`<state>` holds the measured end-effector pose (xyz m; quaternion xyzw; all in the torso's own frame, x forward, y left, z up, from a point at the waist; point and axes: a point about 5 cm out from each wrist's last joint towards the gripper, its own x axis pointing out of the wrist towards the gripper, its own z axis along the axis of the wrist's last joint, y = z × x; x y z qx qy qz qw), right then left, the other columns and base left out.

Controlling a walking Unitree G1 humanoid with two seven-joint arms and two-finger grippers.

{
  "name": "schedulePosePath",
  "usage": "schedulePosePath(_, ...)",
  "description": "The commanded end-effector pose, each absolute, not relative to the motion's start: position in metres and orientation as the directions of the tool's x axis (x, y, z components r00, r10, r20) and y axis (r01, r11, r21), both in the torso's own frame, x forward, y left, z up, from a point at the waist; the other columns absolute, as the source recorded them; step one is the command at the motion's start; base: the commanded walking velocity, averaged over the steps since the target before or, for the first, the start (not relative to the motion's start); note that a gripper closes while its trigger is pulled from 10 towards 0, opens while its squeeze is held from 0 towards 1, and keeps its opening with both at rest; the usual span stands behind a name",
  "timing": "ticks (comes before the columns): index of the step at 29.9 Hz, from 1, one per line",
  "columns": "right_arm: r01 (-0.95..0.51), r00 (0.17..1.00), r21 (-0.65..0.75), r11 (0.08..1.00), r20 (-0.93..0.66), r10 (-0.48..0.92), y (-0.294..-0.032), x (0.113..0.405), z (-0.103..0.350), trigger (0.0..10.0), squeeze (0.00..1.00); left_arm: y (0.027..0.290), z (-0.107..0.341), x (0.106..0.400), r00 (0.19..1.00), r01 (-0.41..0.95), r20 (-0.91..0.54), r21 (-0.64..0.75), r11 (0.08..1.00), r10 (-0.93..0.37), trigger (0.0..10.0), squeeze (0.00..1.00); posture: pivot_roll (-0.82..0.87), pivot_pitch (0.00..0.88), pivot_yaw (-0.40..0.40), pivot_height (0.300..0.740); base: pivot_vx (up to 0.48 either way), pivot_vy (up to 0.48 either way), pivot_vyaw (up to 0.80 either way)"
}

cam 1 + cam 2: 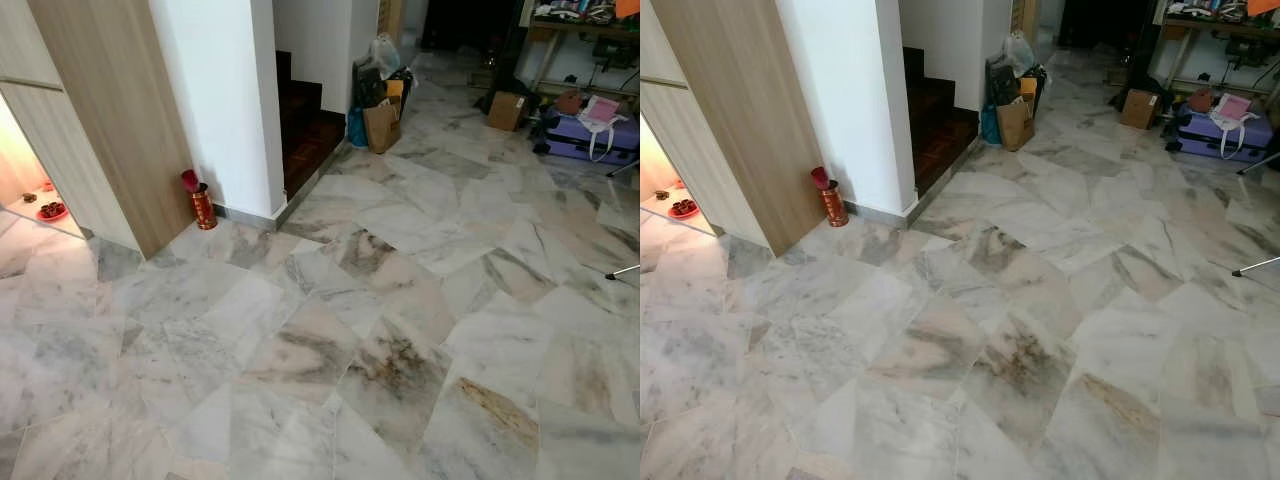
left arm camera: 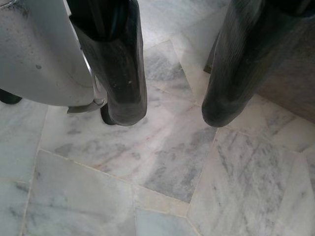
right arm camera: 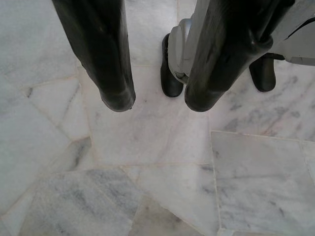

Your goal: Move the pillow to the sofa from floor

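Both arms are moving over the marble floor (image 1: 400, 300). The left gripper (image 2: 170, 110) and right gripper (image 3: 155, 103) are spread apart, holding nothing. A red tin (image 1: 203, 205) stands far left by the white wall (image 1: 215, 100).

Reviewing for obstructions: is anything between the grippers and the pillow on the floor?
Cannot judge: the pillow is not in sight. Both the left gripper and right gripper hang open over bare marble floor, holding nothing.

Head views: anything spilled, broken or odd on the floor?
No spill or damage on the marble floor. A red canister stands alone against the white wall's foot, and bags and a purple suitcase clutter the far side.
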<state>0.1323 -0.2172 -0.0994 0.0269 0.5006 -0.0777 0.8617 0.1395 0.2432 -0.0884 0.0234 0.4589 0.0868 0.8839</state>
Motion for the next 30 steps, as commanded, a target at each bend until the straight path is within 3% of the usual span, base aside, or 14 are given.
schedulePosePath(1,0.109,0.601,0.109,0.988,-0.799,0.022,-0.198,0.19,-0.079,10.0,0.0,0.222,-0.081,0.172,0.626,-0.218,-0.771,-0.027,0.975,0.119,10.0,0.0,0.05,0.036,-0.021,0.74,0.0,0.0,0.0)
schedulePosePath(5,0.132,0.612,0.126,0.983,-0.791,0.02,-0.202,0.187,-0.079,10.0,0.0,0.229,-0.077,0.176,0.631,-0.09,-0.759,0.13,0.987,0.157,10.0,0.0,0.04,0.062,-0.019,0.74,0.0,0.0,0.0)
schedulePosePath(21,0.101,0.629,0.135,0.986,-0.777,0.042,-0.199,0.194,-0.076,10.0,0.0,0.233,-0.075,0.177,0.644,-0.118,-0.738,0.166,0.979,0.202,10.0,0.0,0.05,0.065,-0.018,0.74,0.0,0.0,0.0)
schedulePosePath(30,0.098,0.632,0.138,0.986,-0.774,0.046,-0.194,0.193,-0.077,10.0,0.0,0.228,-0.079,0.173,0.624,-0.084,-0.762,0.152,0.985,0.171,10.0,0.0,0.04,0.062,0.003,0.74,0.0,0.0,0.8)
